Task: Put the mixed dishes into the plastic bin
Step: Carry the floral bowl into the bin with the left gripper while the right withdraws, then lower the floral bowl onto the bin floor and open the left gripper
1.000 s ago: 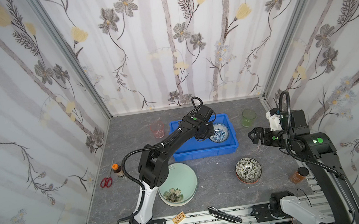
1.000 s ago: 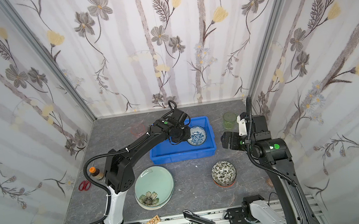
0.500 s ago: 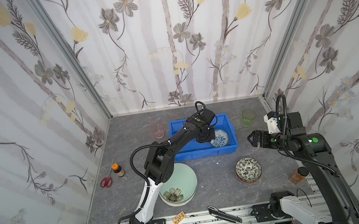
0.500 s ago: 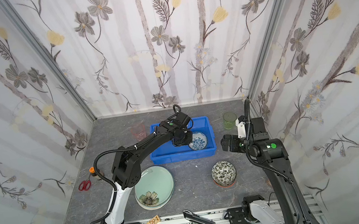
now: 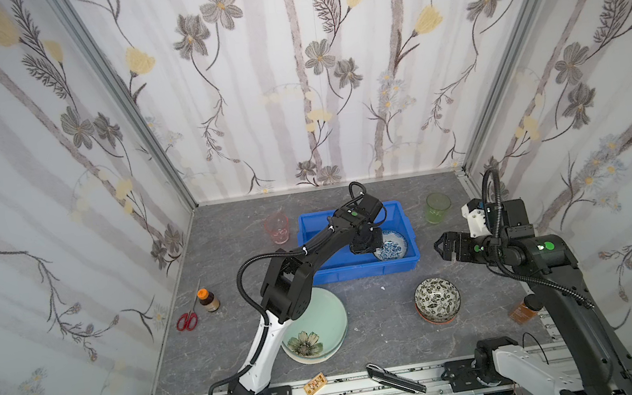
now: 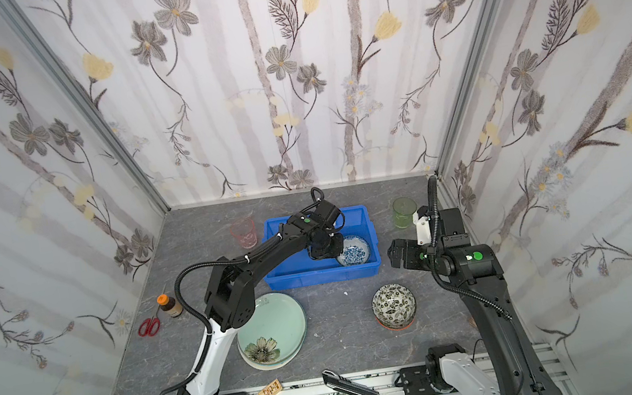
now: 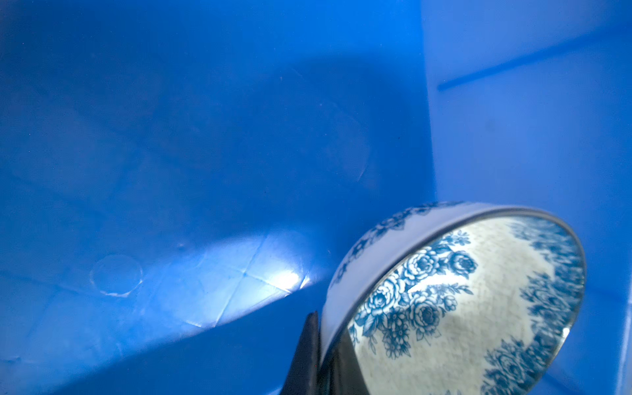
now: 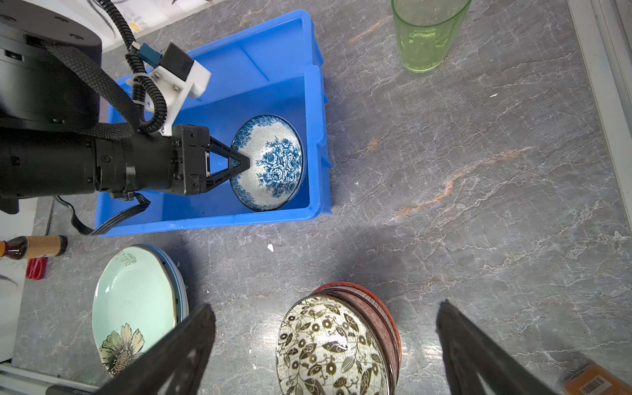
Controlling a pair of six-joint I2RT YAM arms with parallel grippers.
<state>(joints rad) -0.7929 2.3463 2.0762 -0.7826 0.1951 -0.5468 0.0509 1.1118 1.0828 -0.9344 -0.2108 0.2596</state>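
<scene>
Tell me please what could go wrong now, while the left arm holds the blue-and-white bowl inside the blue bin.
1. The left fingers pinch only the rim of the round blue-and-white floral bowl, which is tilted inside the bright blue rectangular plastic bin. If released like this, it may drop and chip.
2. The bowl is close to the bin's end wall and may knock against it.
</scene>
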